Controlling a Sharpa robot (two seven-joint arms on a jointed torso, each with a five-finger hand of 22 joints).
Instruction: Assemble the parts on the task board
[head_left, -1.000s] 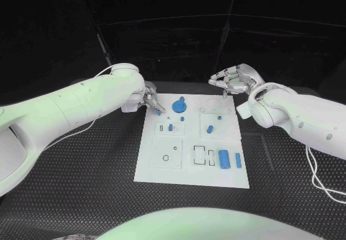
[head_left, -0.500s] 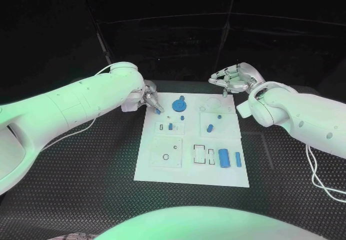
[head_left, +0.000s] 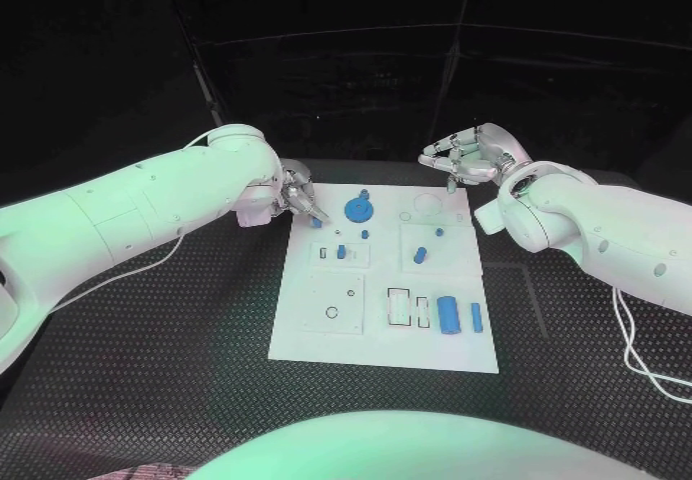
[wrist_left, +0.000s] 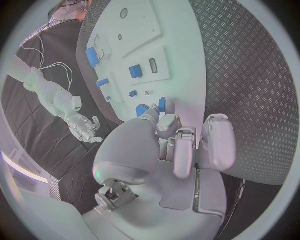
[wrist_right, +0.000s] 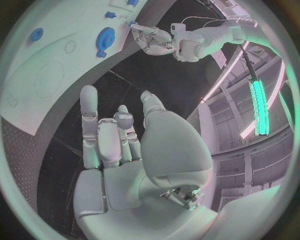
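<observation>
On black table, task board lying centred w/ approx. nine blue parts, incl. one gear. Left hand pinching one small blue part at board's far-left corner; wrist view showing blue at fingertips. Right hand hovering beyond far edge, fingers loosely spread, holding nothing.

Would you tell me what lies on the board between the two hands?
In the head view, a blue gear stands between the left hand and right hand.
</observation>
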